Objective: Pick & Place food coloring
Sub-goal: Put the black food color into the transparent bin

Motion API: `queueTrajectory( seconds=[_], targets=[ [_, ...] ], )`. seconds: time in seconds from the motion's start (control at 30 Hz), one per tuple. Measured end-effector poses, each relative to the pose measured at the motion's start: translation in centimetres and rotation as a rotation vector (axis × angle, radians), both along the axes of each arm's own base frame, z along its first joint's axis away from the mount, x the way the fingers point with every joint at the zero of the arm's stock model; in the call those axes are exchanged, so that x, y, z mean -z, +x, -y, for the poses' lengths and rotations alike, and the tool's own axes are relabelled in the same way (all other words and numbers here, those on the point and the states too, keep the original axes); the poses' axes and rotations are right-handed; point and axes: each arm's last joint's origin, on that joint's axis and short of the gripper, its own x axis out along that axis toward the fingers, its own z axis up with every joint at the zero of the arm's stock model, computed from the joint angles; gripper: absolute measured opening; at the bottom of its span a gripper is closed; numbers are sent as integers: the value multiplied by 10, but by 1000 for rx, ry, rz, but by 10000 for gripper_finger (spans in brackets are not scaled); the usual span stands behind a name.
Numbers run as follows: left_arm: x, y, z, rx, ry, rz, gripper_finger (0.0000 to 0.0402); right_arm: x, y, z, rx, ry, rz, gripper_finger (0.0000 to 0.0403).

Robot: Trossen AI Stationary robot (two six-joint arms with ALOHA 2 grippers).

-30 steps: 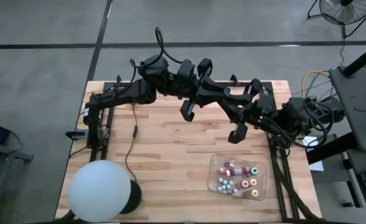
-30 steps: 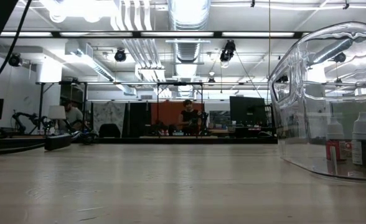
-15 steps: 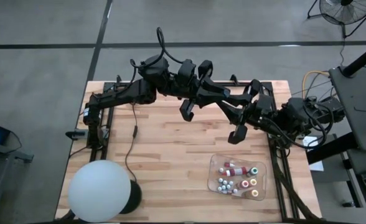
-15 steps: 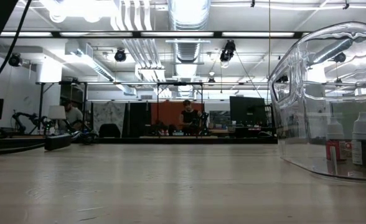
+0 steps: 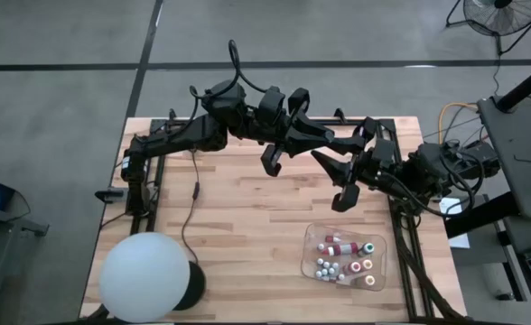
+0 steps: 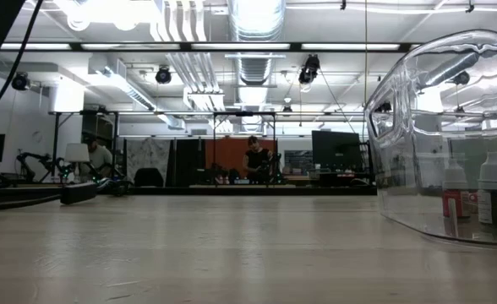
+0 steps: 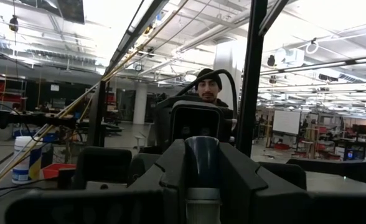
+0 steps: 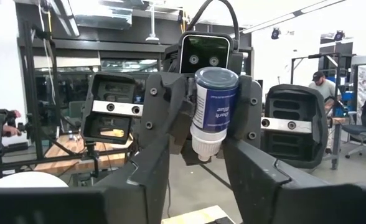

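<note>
- One bottle [image 8: 215,112] of food coloring, white-capped with a blue label, hangs in the air between the left pincer [image 5: 302,149] and the right pincer [image 5: 333,176], above the back middle of the surface [image 5: 238,226].
- The right wrist view shows the right pincer clamped on it, but I cannot tell the state of the left.
- Biggest risk, as I judge it: if one lets go before the other has a firm hold, the bottle drops onto the wood and may roll off.
- Second risk: both arms crowd the same spot, so a small misjudged move could knock the two together or twist the bottle askew.
- Many more small bottles [image 5: 342,257] lie in the clear tray [image 5: 306,262] near the right front; a careless placement could scatter them.
- Nothing stands between the pincers and the tray.
- Well apart, a big white ball [image 5: 144,275] sits at the left front corner.
- Some people [image 6: 254,160] show in the room beyond.
</note>
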Motion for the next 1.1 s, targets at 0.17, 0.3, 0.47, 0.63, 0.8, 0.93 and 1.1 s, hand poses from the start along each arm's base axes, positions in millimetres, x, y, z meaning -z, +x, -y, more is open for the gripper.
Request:
queueTrajectory(
  seconds=[0.17, 0.3, 0.47, 0.63, 0.8, 0.93, 1.1],
  targets=[
    [1, 0, 0, -12, 10, 1, 44, 1, 0, 1, 52, 9, -13, 147],
    [1, 1, 0, -16, 10, 0, 44, 2, 0, 2, 83, 14, -26, 137],
    [1, 1, 0, -13, 12, -1, 44, 3, 0, 2, 95, 33, -30, 127],
    [1, 1, 0, -9, 12, -2, 44, 4, -1, 3, 120, 30, -38, 127],
    [3, 1, 0, 7, -2, -28, 44, 4, 0, 3, 128, 15, -48, 132],
    [5, 2, 0, 13, -6, -59, 44, 5, 0, 3, 133, 3, -58, 127],
    [5, 2, 0, 9, -3, -57, 44, 5, 0, 3, 133, 2, -59, 106]
  ],
)
